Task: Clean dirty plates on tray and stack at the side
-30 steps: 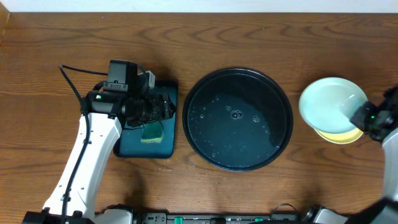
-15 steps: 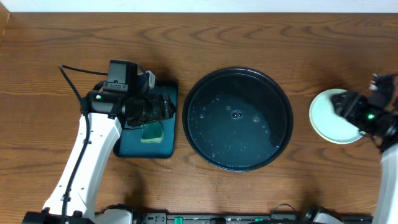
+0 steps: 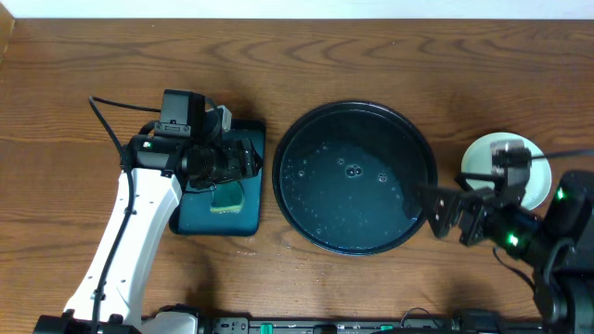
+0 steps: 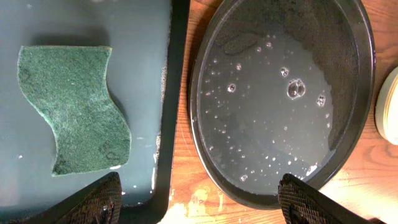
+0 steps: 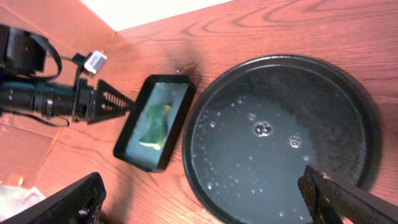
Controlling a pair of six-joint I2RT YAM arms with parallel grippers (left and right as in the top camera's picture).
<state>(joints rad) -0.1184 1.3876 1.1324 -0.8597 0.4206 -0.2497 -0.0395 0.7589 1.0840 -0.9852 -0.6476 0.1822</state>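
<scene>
The round black tray (image 3: 320, 209) sits mid-table holding only a film of bubbly water, also plain in the left wrist view (image 4: 348, 124) and the right wrist view (image 5: 348, 112). The plates (image 3: 480, 158) rest stacked on bare wood right of the tray, a pale cyan one on top, partly hidden by my right arm; their rim shows at the frame edge (image 4: 389, 106). My right gripper (image 3: 442, 213) hovers open over the tray's right rim, holding nothing (image 5: 208, 202). Over a teal tray's right edge, my left gripper (image 3: 243, 156) is open and empty (image 4: 202, 202).
A rectangular teal tray (image 3: 197, 215) left of the black one holds a green sponge (image 3: 225, 197), seen close in the left wrist view (image 4: 74, 109). The left arm (image 3: 139, 213) reaches in from the front left. Bare wood lies all around.
My right gripper opened, left the cyan plate on the stack at the right, and swung left to the tray's right rim. The left arm stayed still.
</scene>
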